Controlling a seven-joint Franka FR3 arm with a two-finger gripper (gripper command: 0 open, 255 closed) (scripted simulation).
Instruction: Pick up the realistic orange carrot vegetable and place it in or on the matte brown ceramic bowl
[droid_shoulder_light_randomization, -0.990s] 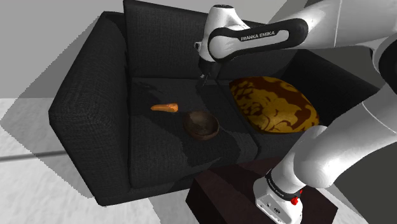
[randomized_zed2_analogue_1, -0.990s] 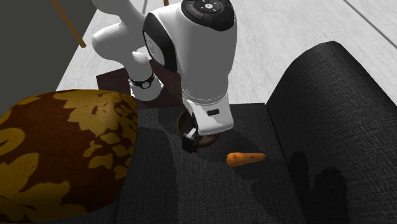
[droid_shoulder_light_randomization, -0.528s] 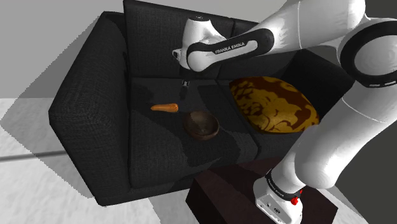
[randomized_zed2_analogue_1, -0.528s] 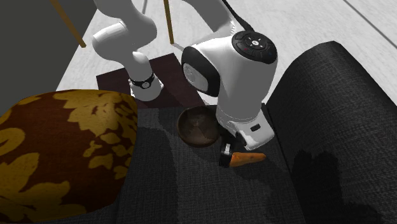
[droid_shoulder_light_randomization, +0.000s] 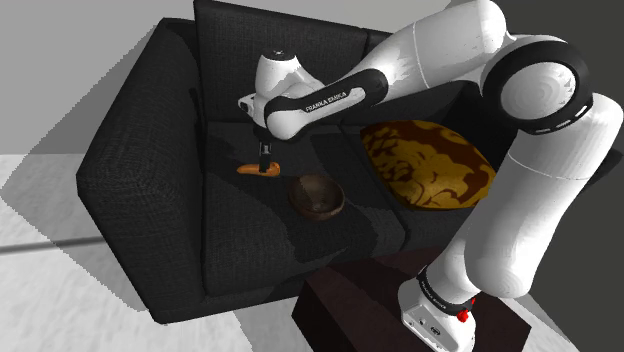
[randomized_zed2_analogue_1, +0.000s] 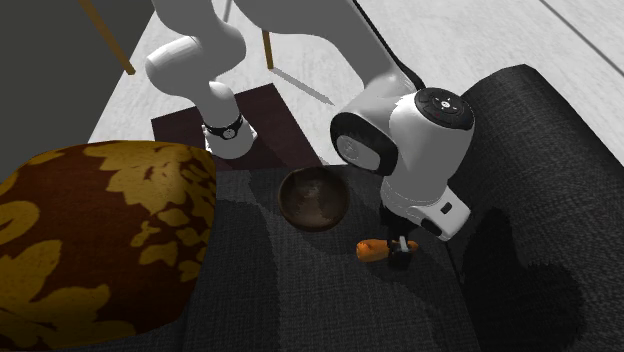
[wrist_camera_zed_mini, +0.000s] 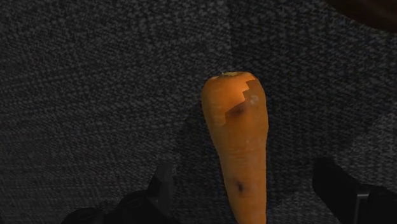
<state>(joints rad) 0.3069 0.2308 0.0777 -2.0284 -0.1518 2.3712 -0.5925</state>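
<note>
orange against charcoal weave, the tapered carrot (droid_shoulder_light_randomization: 248, 169) lay on the seat of the dark fabric sofa (droid_shoulder_light_randomization: 140, 170) in the shoulder view, near the round matte brown bowl (droid_shoulder_light_randomization: 317, 196) and toward that view's left of it, not in it. the two-finger gripper (droid_shoulder_light_randomization: 264, 161) hung low over the carrot at the end of the white arm (droid_shoulder_light_randomization: 420, 60), with a brown and gold patterned cushion (droid_shoulder_light_randomization: 430, 165) well apart on the far side of the bowl and the dark box stand (droid_shoulder_light_randomization: 345, 310) below. in the second exterior view the gripper (randomized_zed2_analogue_1: 400, 252) sat down at the carrot (randomized_zed2_analogue_1: 369, 249), hiding one end of it, while the bowl (randomized_zed2_analogue_1: 313, 198) stood empty just beside them and the cushion (randomized_zed2_analogue_1: 90, 230) filled that view's left. in the wrist view the carrot (wrist_camera_zed_mini: 236, 140) ran lengthwise between the gripper (wrist_camera_zed_mini: 245, 184) fingers (wrist_camera_zed_mini: 162, 184), which stood open, one on each side, with sofa fabric showing in the gaps, so nothing was clasped. judged from this, the reach looked done or nearly so; the closing, the lift, the carry across to the bowl and the release were all left to do.
</note>
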